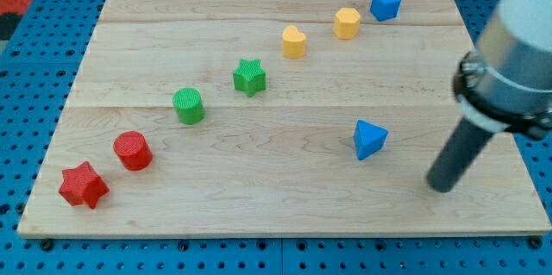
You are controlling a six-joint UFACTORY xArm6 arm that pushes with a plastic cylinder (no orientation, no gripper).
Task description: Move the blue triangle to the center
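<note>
The blue triangle lies on the wooden board, right of the board's middle and a little below it. My tip is in motion low over the board to the triangle's lower right, about a block's width or two away and not touching it. The dark rod rises from there towards the view's upper right, into the arm's grey and white body.
A diagonal row of blocks runs from the view's lower left to upper right: red star, red cylinder, green cylinder, green star, yellow heart, yellow hexagon, blue cube.
</note>
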